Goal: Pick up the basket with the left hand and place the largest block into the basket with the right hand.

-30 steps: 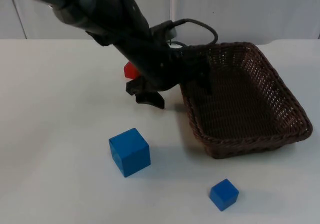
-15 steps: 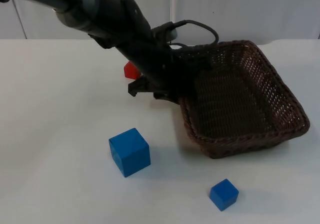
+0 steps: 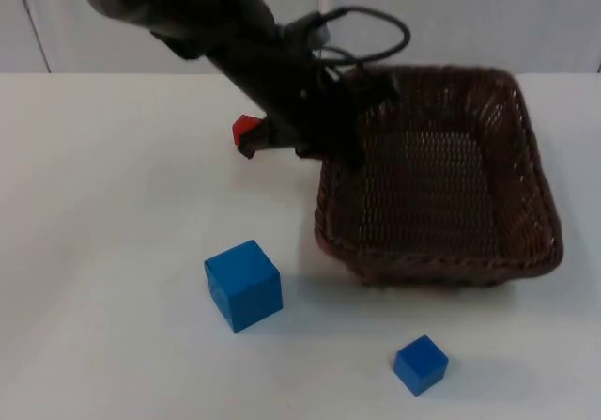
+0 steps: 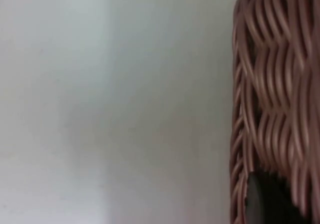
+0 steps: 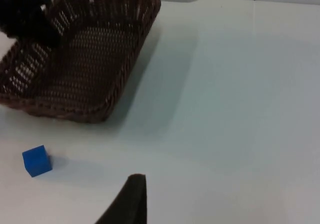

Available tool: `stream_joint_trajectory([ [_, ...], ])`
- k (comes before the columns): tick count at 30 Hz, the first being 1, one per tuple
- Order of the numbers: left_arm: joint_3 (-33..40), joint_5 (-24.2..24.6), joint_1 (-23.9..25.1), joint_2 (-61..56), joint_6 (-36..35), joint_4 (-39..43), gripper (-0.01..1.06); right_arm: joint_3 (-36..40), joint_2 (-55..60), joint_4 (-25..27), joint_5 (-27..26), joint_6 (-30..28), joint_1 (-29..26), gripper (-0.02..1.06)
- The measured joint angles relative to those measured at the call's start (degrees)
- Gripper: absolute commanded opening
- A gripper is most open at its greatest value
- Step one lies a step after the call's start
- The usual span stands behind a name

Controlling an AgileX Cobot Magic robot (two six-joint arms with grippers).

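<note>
Gripping the basket [image 3: 441, 180] rim, left hand [image 3: 343, 124] pinched on it, near side raised off the surface [image 3: 113, 204] | largest block [image 3: 243, 285] beside basket | right hand's fingers: cannot tell.

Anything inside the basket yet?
No blocks on the visible weave of the basket. The left gripper holds its rim and covers that corner. The large blue block remains on the table.

We can read no text, label, brand, number or sign anywhere: nothing legible stands on the arm, the basket, the blocks or the tabletop.
</note>
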Motion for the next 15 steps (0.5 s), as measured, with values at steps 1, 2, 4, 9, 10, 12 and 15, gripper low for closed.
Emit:
stream_joint_trajectory([
  [1,0.0,0.3,0.0,-1.3,0.0,0.0,0.00,0.0,0.0,0.0,0.0,0.0,0.0,1.05],
  [2,0.0,0.9,0.1,-2.3,0.0,0.0,0.00,0.0,0.0,0.0,0.0,0.0,0.0,1.05],
  [4,0.0,3.8,0.6,-5.2,0.1,0.1,0.00,0.0,0.0,0.0,0.0,0.0,0.0,1.05],
  [9,0.2,8.7,3.0,-8.4,0.1,0.9,0.00,0.0,0.0,0.0,0.0,0.0,0.0,1.05],
  [10,0.2,8.7,3.0,-8.4,0.1,0.9,0.00,0.0,0.0,0.0,0.0,0.0,0.0,1.05],
  [12,0.8,10.9,4.6,-10.0,0.1,1.3,0.00,0.0,0.0,0.0,0.0,0.0,0.0,1.05],
  [15,2.0,12.5,6.4,-11.9,0.1,1.4,0.00,0.0,0.0,0.0,0.0,0.0,0.0,1.05],
])
